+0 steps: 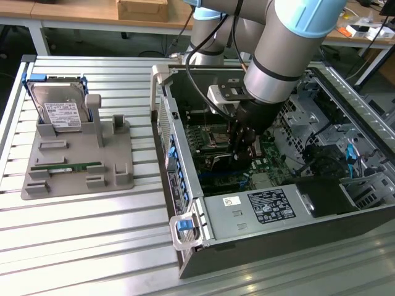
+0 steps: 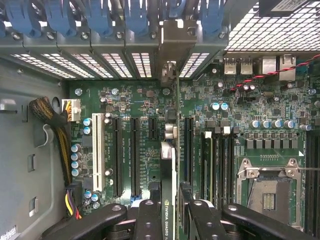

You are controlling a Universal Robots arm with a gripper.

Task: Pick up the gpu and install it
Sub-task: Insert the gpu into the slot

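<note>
Pincer (image 2: 170, 212) clamped on gpu (image 2: 167, 165) top edge above mobo (image 2: 130, 150); thin, stiff, light, fragile — grip card edge only.

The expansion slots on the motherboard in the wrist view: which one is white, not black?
The white slot is the outermost one, next to the yellow and black cable bundle. The other long slots beside it are black.

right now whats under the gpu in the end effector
The end effector grips the gpu edge-on over the green motherboard, with black expansion slots on either side. The card covers the slot directly beneath it, so whether it is seated cannot be seen.
</note>
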